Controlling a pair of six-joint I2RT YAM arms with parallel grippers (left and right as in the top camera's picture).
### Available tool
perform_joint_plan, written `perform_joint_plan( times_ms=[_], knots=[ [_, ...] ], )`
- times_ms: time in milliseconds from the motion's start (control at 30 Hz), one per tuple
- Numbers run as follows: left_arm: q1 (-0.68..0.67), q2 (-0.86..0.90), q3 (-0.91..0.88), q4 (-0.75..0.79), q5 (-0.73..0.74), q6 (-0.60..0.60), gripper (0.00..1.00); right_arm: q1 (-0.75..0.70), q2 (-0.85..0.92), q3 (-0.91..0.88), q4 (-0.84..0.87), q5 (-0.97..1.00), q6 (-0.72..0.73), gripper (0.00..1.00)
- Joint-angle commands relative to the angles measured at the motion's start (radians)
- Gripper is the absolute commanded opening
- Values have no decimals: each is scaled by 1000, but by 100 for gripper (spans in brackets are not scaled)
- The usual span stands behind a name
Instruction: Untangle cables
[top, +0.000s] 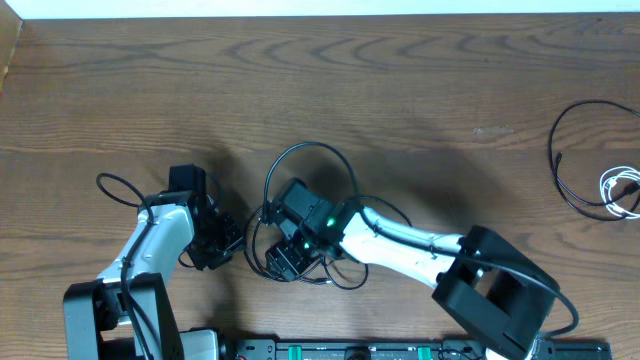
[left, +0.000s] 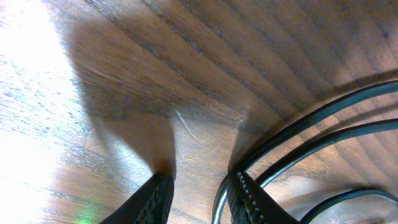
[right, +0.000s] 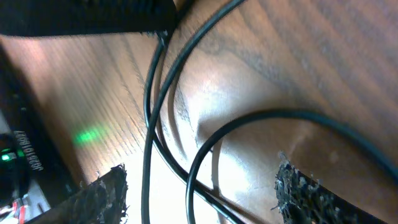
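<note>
From overhead, a tangle of black cables (top: 310, 146) lies on the wooden table (top: 400, 90), near the middle of its near half, with loops spreading out toward the far side. The right gripper (top: 278, 262) is down in the near left part of this tangle. The left gripper (top: 215, 245) sits just left of it. Well apart, at the right edge, a loose black cable (top: 553, 145) curves in an open loop, with a white cable (top: 618, 185) coiled beside it.

In the left wrist view, the left gripper (left: 199, 198) is partly spread, with bare table (left: 186, 62) between its fingers (left: 249, 199). Black cables (left: 323, 112) sweep in from the right, and one runs close along the right finger; I cannot tell whether they touch.

In the right wrist view, the right gripper (right: 205, 193) is spread wide. Several black cables (right: 149, 112) cross the gap between its fingers (right: 102, 196), and none is pinched.
</note>
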Motion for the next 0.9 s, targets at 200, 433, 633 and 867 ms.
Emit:
perform_joint_plan(
  times_ms=[200,433,633,867],
  knots=[
    [-4,8,-10,-9,26,-5,36,87,-14,-2,1,132,50,81],
    [-4,8,-19,-11,66,-5,36,92,-11,-2,5,187,97,62],
    [-4,8,-22,-16,98,-5,36,92,3,-2,13,217,129,57],
    [-4,8,-22,-18,98,-5,36,92,11,-2,39,196,177,60]
  ],
)
